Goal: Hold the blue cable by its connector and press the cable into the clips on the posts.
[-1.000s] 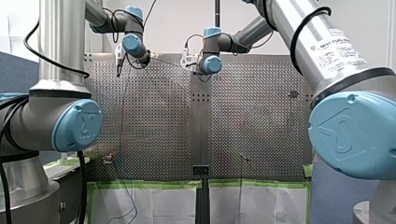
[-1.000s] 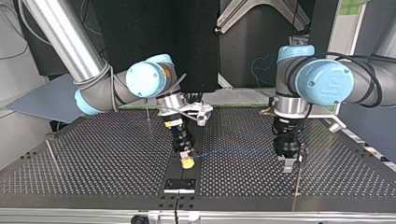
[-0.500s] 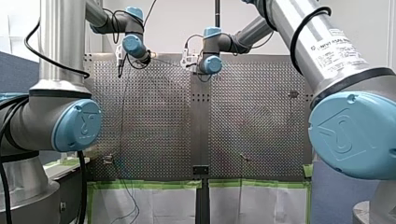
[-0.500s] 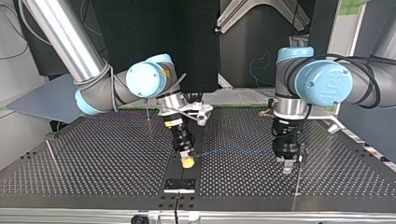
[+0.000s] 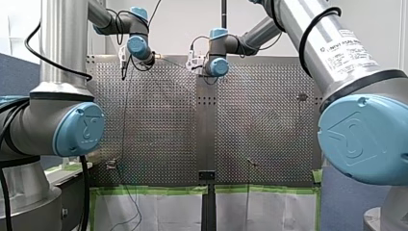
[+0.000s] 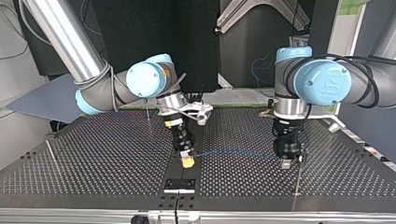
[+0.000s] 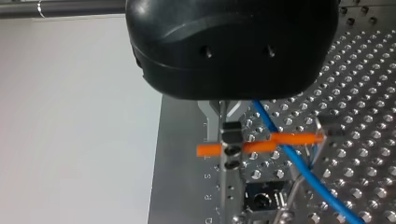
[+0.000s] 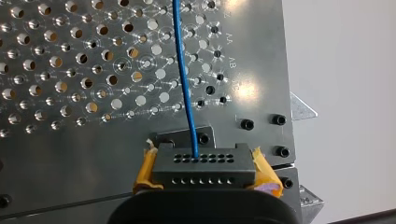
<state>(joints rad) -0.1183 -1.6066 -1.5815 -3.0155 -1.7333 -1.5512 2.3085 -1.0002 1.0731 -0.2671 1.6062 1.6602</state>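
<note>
One connector [image 8: 204, 170] within right end effector [image 8: 205, 173]

front: rear, low | top: opposite, high | wrists: close-up | shared: table [image 5: 159, 120]

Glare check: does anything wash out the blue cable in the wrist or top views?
Right wrist view: bright glints on the table beside the cable, yet it reads distinct down to the connector. Left wrist view: cable plain against the table. Top view: cable thin and faint over the dark table, no glare.
</note>
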